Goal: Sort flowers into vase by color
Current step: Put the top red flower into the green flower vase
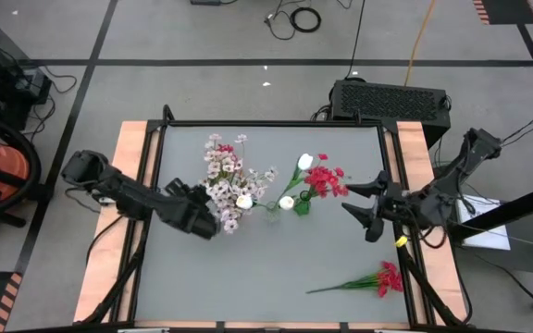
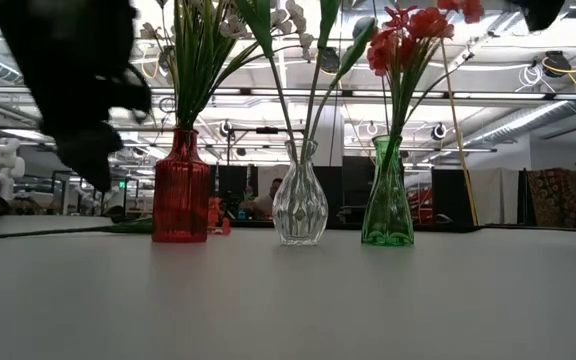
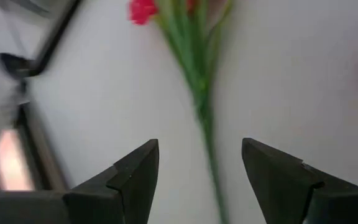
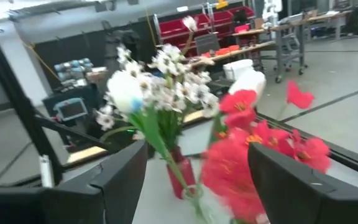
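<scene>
Three vases stand in a row at the table's middle. A red vase (image 2: 180, 190) holds pinkish-white blossoms (image 1: 225, 176), a clear vase (image 2: 300, 205) holds white buds (image 1: 287, 202), and a green vase (image 2: 386, 205) holds red blooms (image 1: 322, 178). One red sprig (image 1: 378, 279) lies flat near the table's near right corner. My left gripper (image 1: 209, 218) hovers open beside the red vase, above the table (image 2: 88, 120). In its wrist view the stem of a second red sprig lies ahead between the fingers, untouched. My right gripper (image 1: 347, 198) is open, just right of the red blooms (image 4: 247, 155).
Wooden rails (image 1: 128, 185) and a black frame run along the table's sides. A black box (image 1: 391, 97) sits beyond the far edge. The grey tabletop (image 1: 248, 277) lies bare in its near half left of the near right sprig.
</scene>
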Tool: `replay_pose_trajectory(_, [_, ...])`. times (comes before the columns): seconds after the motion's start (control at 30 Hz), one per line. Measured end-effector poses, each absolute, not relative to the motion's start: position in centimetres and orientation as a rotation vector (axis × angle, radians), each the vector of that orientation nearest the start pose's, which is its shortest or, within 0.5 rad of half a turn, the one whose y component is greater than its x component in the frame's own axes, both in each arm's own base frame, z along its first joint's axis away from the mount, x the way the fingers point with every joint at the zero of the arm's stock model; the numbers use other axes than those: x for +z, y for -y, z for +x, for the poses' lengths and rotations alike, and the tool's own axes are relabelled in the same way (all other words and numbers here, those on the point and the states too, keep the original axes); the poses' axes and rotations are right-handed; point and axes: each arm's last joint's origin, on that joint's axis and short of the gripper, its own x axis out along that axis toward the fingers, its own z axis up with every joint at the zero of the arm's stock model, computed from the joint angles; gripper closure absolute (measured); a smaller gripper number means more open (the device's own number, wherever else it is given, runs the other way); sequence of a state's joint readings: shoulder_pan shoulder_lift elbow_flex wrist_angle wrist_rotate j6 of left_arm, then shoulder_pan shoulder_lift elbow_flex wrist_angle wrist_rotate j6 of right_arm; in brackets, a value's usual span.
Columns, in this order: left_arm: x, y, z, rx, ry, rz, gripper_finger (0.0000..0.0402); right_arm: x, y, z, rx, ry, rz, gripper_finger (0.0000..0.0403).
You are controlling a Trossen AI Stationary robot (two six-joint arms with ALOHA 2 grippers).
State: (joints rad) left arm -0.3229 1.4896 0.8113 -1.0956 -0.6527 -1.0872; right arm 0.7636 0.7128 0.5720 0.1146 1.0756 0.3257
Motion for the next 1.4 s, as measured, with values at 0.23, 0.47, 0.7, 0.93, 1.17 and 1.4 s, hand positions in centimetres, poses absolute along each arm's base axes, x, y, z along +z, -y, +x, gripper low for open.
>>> replay_pose_trajectory(0.23, [15.2, 1.8, 21.2, 0.9, -1.233, -0.093, 0.0167, 31.3, -9.7, 12.3, -0.244, 0.037, 0.28, 0.0133])
replay_pose_trajectory(0.47, [13.9, 0.2, 21.0, 0.88, -1.246, -0.121, 0.0167, 31.3, -10.0, 12.3, -0.26, 0.036, 0.273, 0.0133])
replay_pose_trajectory(0.7, [12.4, -0.6, 20.2, 0.851, -1.272, -0.187, 0.0167, 31.3, -10.0, 12.3, -0.26, 0.039, 0.278, 0.0133])
replay_pose_trajectory(0.93, [12.1, -0.3, 19.9, 0.833, -1.277, -0.192, 0.0208, 31.3, -10.0, 12.3, -0.26, 0.038, 0.277, 0.0133])
replay_pose_trajectory(1.17, [12.0, 0.1, 19.3, 0.819, -1.34, -0.192, 0.0337, 31.2, -10.2, 12.5, -0.259, 0.032, 0.268, 0.0133])
replay_pose_trajectory(1.4, [12.5, 0.2, 18.0, 0.951, -1.4, -0.204, 0.0386, 31.2, -10.5, 12.7, -0.253, 0.04, 0.267, 0.0133])
